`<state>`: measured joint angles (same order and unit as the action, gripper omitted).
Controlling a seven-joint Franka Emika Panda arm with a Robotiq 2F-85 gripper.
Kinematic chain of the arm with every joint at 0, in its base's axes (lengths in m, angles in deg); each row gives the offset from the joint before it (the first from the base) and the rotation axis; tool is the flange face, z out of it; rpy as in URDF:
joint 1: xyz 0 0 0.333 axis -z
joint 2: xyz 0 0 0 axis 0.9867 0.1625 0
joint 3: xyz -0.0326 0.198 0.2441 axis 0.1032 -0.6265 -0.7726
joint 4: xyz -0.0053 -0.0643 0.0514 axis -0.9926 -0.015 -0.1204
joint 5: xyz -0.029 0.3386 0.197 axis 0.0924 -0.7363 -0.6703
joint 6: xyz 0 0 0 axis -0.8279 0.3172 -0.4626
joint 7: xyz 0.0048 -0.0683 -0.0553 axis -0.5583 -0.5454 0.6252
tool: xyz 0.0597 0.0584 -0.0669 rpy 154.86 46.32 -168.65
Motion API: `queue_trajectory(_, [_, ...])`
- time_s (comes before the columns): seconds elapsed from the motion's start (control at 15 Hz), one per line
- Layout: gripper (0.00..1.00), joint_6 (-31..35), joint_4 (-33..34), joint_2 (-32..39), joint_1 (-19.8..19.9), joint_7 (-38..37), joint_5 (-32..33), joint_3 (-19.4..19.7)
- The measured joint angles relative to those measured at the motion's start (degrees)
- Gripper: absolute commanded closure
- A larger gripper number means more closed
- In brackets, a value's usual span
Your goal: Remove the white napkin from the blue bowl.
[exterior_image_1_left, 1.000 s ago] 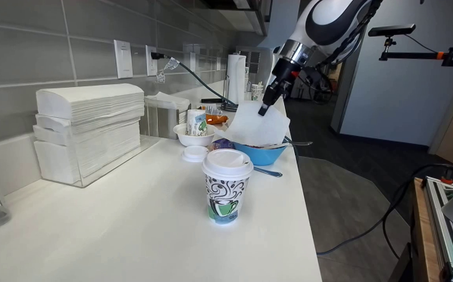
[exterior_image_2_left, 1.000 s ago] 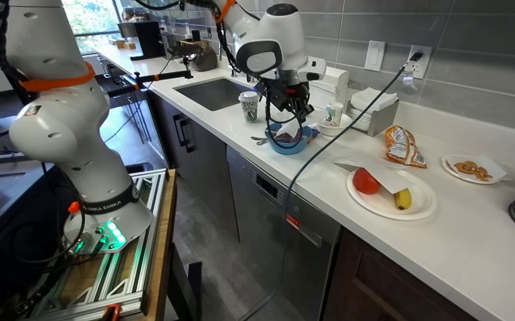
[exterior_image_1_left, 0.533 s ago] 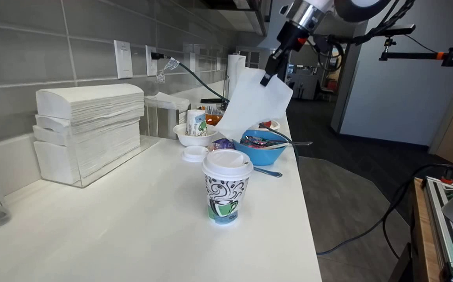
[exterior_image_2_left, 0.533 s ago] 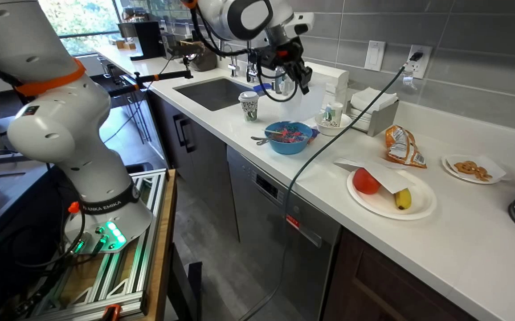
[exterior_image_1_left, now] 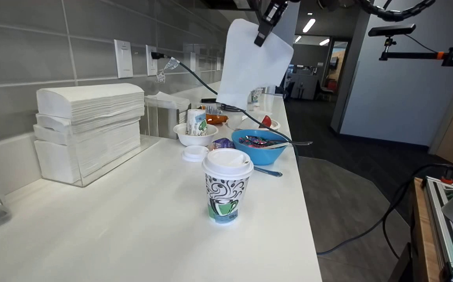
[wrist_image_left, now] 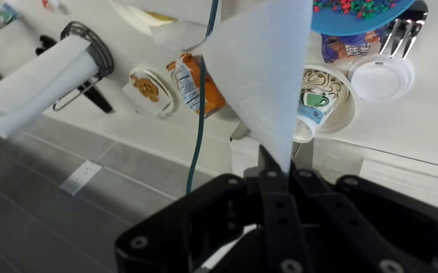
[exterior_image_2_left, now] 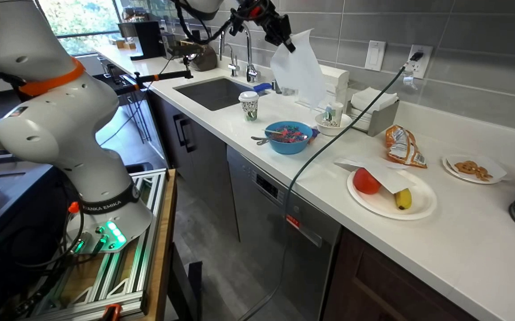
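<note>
The tool (exterior_image_1_left: 259, 40) is closed on the white napkin (exterior_image_1_left: 252, 64), pinching it close to its upper edge; the rest of the sheet hangs below in the air, higher than the blue bowl (exterior_image_1_left: 261, 156) and apart from it in both exterior views; in the wrist view the napkin tapers to a narrow fold at the tool; the bowl stands upright on the table (exterior_image_1_left: 152, 227), with small red, green and blue pieces (wrist_image_left: 355, 7) inside, a spoon (exterior_image_1_left: 305, 143) and a pale stick (exterior_image_1_left: 275, 146) resting over its rim; just beside it lie a fork (wrist_image_left: 411, 38), a purple wrapper (exterior_image_1_left: 222, 144) and a flat white lid (exterior_image_1_left: 194, 154); a lidded paper cup (exterior_image_1_left: 224, 188) stands upright near the bowl; a second paper cup (exterior_image_1_left: 196, 124) sits in a white bowl (exterior_image_1_left: 201, 140) on the wall side; farther along, in an exterior view, a white plate (exterior_image_2_left: 422, 196) bears a red item (exterior_image_2_left: 366, 181) and a banana (exterior_image_2_left: 403, 199), with a white sheet (exterior_image_2_left: 391, 175) over part of it; beyond lie an orange bag (exterior_image_2_left: 402, 145) and a smaller plate (exterior_image_2_left: 455, 174) of brown snacks (exterior_image_2_left: 473, 169); a dark cable (wrist_image_left: 202, 91) runs from a wall outlet (exterior_image_2_left: 423, 67) over the table.
</note>
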<state>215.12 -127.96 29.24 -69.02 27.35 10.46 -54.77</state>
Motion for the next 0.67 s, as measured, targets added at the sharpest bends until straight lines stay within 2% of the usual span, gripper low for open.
queue_trajectory(0.07, [0.98, -1.07, 1.09, 1.11, -1.2, -1.02, 0.94, -0.33])
queue_trajectory(0.2, [0.98, -1.07, 0.83, 1.26, -4.59, -0.99, 0.94, 3.3])
queue_trajectory(0.47, [1.0, -1.04, 0.76, 1.29, -5.23, -0.57, 0.94, 5.27])
queue_trajectory(0.67, [1.0, -1.04, 1.39, 1.97, -9.74, -1.13, 1.68, 9.48])
